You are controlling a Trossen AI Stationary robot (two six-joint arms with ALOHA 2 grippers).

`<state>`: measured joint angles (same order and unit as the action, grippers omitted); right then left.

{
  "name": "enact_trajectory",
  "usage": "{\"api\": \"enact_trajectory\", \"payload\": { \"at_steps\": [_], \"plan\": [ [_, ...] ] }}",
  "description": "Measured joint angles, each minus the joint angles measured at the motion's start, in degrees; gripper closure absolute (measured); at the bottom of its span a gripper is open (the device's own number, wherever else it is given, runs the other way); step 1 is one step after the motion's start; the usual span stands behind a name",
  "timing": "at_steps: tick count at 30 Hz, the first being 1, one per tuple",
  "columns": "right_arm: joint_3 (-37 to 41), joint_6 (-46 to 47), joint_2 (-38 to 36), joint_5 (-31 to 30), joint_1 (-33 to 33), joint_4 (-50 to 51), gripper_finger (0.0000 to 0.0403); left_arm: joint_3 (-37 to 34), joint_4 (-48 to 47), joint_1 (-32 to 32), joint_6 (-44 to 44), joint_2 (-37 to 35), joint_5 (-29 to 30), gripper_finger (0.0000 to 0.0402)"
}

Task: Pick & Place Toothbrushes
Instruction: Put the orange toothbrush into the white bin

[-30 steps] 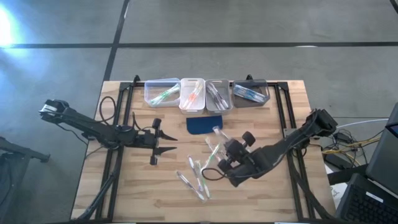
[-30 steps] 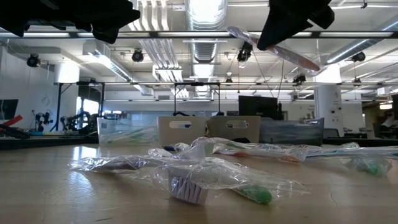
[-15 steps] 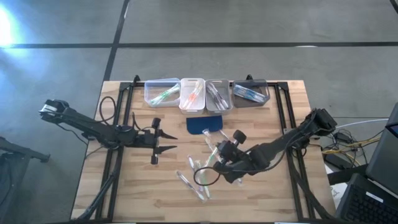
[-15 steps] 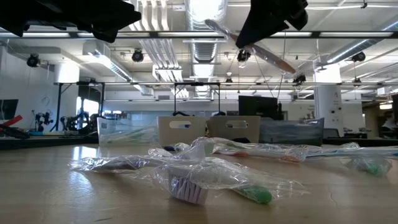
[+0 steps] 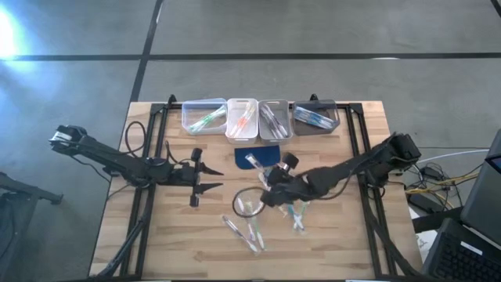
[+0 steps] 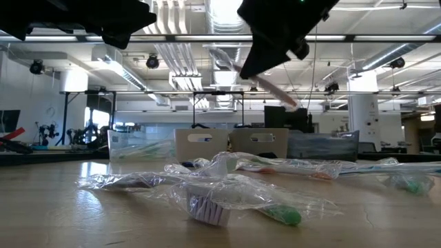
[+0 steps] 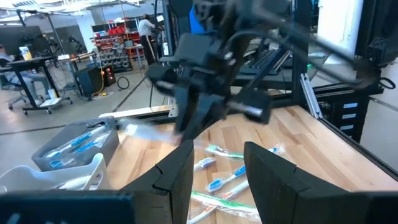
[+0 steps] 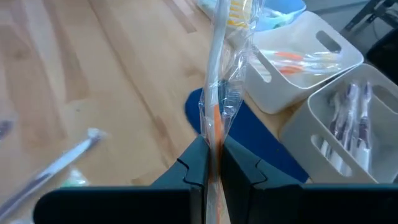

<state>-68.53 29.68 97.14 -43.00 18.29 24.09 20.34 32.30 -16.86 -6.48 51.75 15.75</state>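
My right gripper (image 5: 264, 182) hangs above the middle of the table, just near of the dark blue pad (image 5: 262, 154), and is shut on a toothbrush (image 8: 219, 93) in a clear wrapper with orange accents. Its bristle head (image 8: 239, 9) points toward the bins. Several other wrapped toothbrushes (image 5: 249, 227) lie flat on the wood near the table's front, and two more (image 5: 296, 215) lie to their right. My left gripper (image 5: 207, 178) hovers open over the table's left half, holding nothing; its fingers frame the left wrist view (image 7: 217, 174). My right gripper pinches the wrapped toothbrush's handle (image 8: 212, 142) between its two fingers. The brush runs on past the fingertips along the line of the fingers, head end farthest out. The fingers slant down toward the far left. The toothbrush (image 6: 256, 74) is tilted, clear of the table.
Four small bins stand in a row at the far edge: a clear one (image 5: 205, 116) with green brushes, a white one (image 5: 243, 117) with orange ones, one (image 5: 274, 117) with greyish ones, a dark one (image 5: 315, 116) with blue ones. Black rails run along both table sides.
My right gripper has carried the toothbrush toward the table's left and far edges, nearer the blue pad, sinking a little and rolling about its own axis. The toothbrush has stayed in the air, its slant steeper now. My left gripper has kept still.
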Motion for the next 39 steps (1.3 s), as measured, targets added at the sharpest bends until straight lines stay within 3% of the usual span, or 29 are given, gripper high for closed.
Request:
{"api": "enact_trajectory", "payload": {
  "at_steps": [6, 14, 17, 21, 27, 32, 39],
  "plan": [
    [6.36, -10.4, -2.73, 2.27, -3.68, -16.6, 0.0381, 0.0, 0.03, 0.02, -1.41, 0.0, 0.04, 0.0255],
    [20.16, -28.36, -8.82, 20.45, -6.01, -55.7, 0.0381, 0.0, 0.3, 0.02, -1.11, 0.57, 0.13, 0.0255],
    [23.99, -31.46, -9.77, 24.17, -5.72, -65.33, 0.0381, 0.0, 0.63, 0.02, -1.11, 1.53, 0.2, 0.0255],
    [26.28, -35.93, -10.06, 24.29, -4.97, -71.37, 0.0381, -0.02, 5.33, 0.02, -2.63, 4.16, 0.18, 0.0255],
    [26.37, -42.47, -10.08, 29.8, -4.53, -75.88, 0.0381, 0.67, 15.17, 0.02, -5.11, 9.25, -0.33, 0.0255],
    [25.79, -46.1, -10.08, 34.12, -4.52, -81.68, 0.0381, 3.95, 17.22, 0.02, -8.97, 13.92, -1.86, 0.0255],
    [26.03, -45.98, -9.99, 34.54, -3.53, -81.43, 0.0381, 11.55, 17.0, 0.02, -9.18, 21.97, -2.69, 0.0255]
  ]
}}
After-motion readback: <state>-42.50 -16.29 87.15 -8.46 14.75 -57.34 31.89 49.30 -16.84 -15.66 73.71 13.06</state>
